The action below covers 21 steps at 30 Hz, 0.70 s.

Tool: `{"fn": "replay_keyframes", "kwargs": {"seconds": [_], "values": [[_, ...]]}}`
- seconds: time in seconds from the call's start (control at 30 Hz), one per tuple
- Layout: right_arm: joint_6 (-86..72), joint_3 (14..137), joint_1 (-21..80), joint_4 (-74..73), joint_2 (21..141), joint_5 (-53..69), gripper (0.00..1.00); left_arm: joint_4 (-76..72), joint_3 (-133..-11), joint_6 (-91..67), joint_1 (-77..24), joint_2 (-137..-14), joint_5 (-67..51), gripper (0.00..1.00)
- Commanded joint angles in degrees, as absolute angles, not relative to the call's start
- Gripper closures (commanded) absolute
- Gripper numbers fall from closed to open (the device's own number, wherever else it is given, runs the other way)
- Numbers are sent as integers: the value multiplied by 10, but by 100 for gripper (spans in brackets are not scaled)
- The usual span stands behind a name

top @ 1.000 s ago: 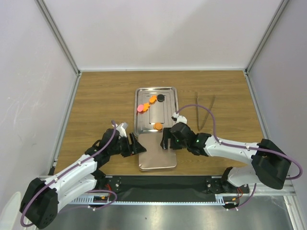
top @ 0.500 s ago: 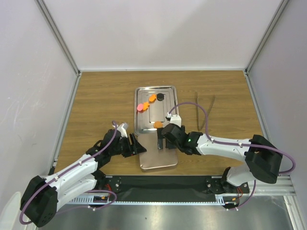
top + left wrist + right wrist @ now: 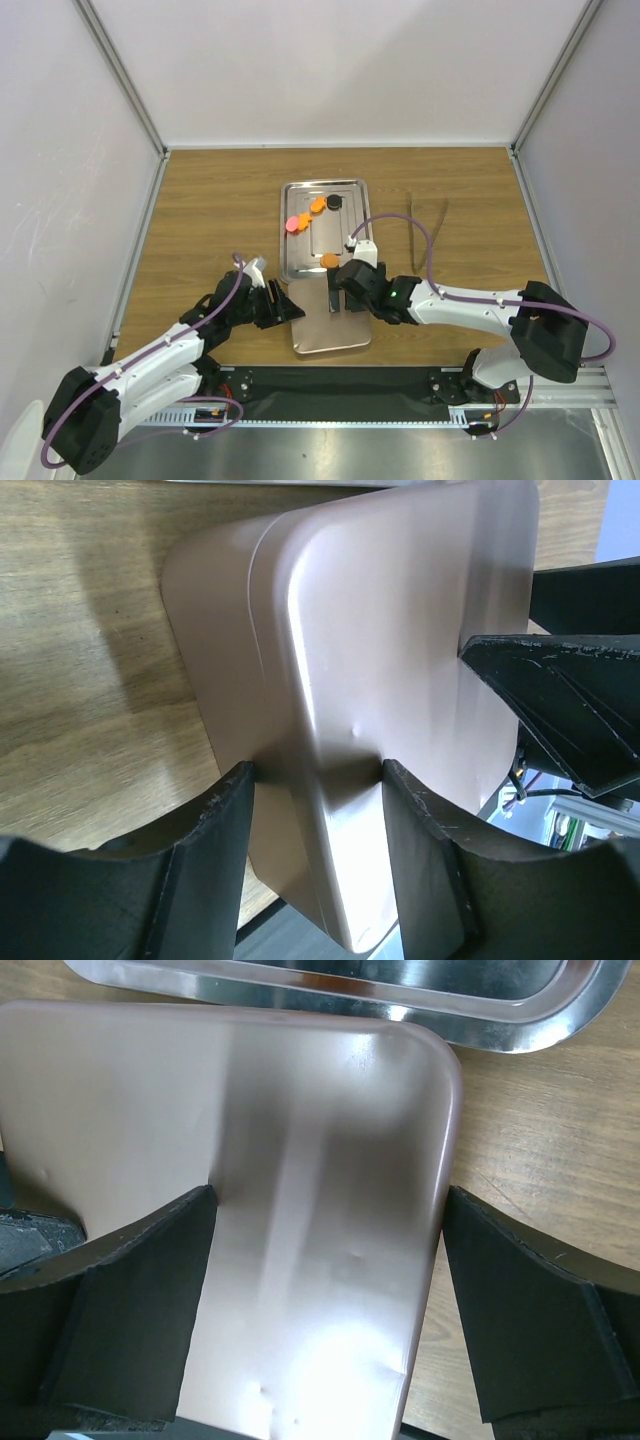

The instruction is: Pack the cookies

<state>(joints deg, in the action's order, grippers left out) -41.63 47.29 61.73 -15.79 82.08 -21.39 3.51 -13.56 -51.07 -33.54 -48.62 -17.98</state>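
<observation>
The cookies lie on a silver tray (image 3: 346, 236): a pink one (image 3: 292, 225), two orange ones (image 3: 317, 206) and a black one (image 3: 335, 201) at its far end, and one orange (image 3: 328, 261) near its front rim. A pinkish-brown box (image 3: 330, 330) sits just in front of the tray. My left gripper (image 3: 289, 308) is closed on the box's (image 3: 400, 630) left edge, one finger on either side (image 3: 315, 770). My right gripper (image 3: 338, 294) hangs open over the box (image 3: 300, 1140), its fingers wide apart (image 3: 325, 1205) and holding nothing.
A thin pair of tongs (image 3: 425, 235) lies on the wooden table right of the tray. The tray's front rim (image 3: 400, 995) borders the box. White walls close the table in on three sides.
My right gripper has opened wider. The left jaws have narrowed round the box's edge.
</observation>
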Motion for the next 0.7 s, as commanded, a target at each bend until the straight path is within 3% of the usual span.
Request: {"fn": "replay_keyframes", "kwargs": {"seconds": [0.0, 0.4, 0.67], "values": [[-428, 473, 654, -127, 836, -160, 6, -30, -123, -535, -355, -493, -207, 47], [-468, 417, 687, -140, 761, -175, 10, -8, -122, -525, -357, -489, -202, 52], [-441, 415, 646, -160, 721, -174, 9, 18, -136, -517, -356, -475, -192, 50]]}}
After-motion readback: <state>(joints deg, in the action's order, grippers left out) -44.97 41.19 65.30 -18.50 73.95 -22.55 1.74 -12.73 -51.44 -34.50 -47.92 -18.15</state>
